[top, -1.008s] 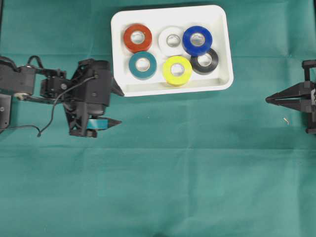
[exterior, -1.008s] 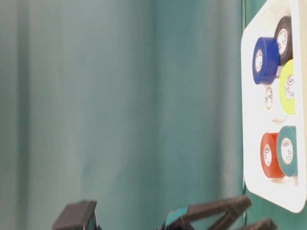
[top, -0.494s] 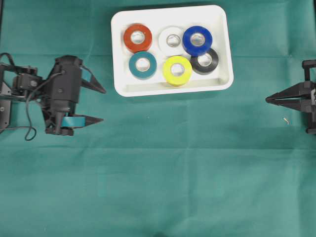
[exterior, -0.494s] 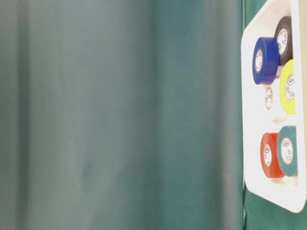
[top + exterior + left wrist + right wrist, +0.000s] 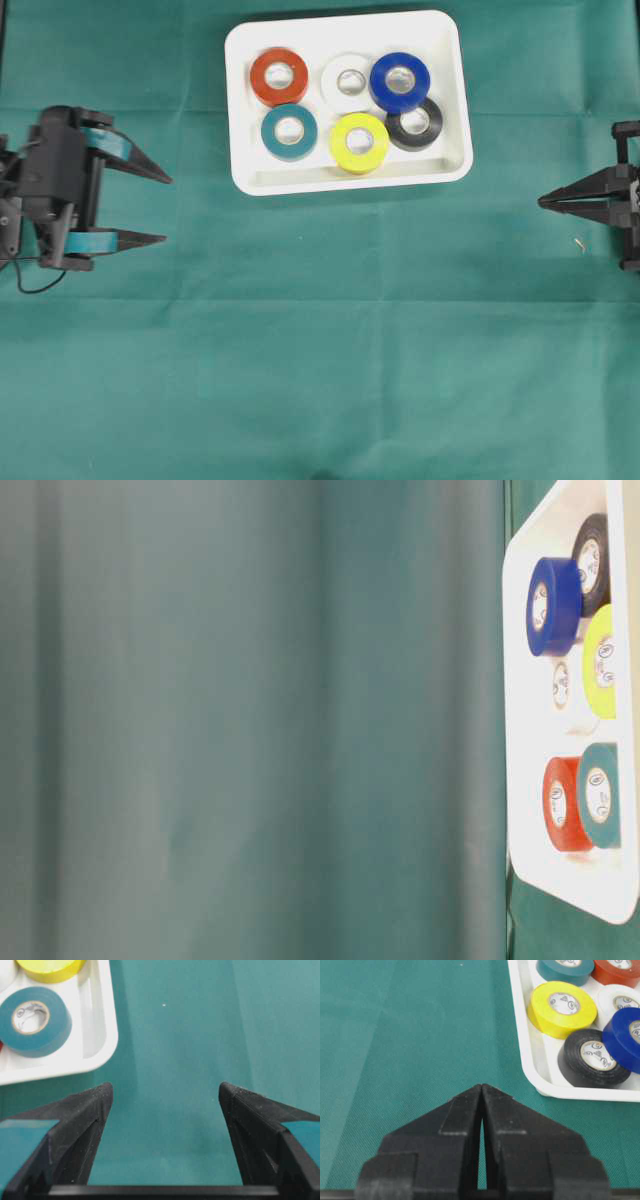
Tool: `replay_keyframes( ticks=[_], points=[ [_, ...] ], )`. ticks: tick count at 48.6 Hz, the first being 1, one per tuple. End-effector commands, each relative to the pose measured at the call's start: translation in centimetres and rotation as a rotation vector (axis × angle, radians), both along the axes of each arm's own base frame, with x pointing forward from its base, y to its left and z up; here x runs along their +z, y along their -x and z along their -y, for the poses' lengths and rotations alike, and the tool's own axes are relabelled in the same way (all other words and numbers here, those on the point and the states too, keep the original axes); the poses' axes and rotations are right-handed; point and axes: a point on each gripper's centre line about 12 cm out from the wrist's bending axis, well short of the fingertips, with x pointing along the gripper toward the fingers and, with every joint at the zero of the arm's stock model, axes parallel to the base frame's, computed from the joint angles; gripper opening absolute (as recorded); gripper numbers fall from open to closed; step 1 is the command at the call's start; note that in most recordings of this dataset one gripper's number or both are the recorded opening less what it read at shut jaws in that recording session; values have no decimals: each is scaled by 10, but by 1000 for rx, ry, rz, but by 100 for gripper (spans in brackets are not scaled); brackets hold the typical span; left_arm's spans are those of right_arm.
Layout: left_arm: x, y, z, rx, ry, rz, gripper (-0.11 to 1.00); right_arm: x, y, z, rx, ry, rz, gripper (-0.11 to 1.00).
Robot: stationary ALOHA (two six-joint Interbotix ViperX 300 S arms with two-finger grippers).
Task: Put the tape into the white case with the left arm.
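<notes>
The white case stands at the back middle of the green cloth and holds several tape rolls: red, white, blue, black, yellow and teal. My left gripper, with teal bands on its fingers, is open and empty at the far left, well apart from the case. In the left wrist view only cloth lies between its fingertips, with the case corner and the teal tape at upper left. My right gripper is shut at the far right.
Green cloth covers the whole table. The table-level view shows the case at its right edge with the rolls inside. In the right wrist view the case rim lies ahead and to the right of the shut gripper. A small orange speck lies near the right arm.
My left arm has drawn back leftward, away from the case, with its fingers open and empty throughout. It has left the table-level view. The right arm and the rolls have not moved.
</notes>
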Motion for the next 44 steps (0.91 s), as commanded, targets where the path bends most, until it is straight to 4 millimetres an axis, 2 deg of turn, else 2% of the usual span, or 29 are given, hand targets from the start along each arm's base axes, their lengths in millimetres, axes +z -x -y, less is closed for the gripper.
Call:
replay_keyframes(
  ticks=[1, 33, 44],
  points=[
    [5, 4, 1, -2, 2, 46, 85, 4, -2, 0, 0, -1, 9, -9],
    [3, 59, -2, 2, 5, 210, 84, 4, -2, 1, -5, 0, 9, -9],
    [-3, 70, -2, 1, 4, 245, 84, 3, -2, 2, -15, 2, 8, -9]
  ],
)
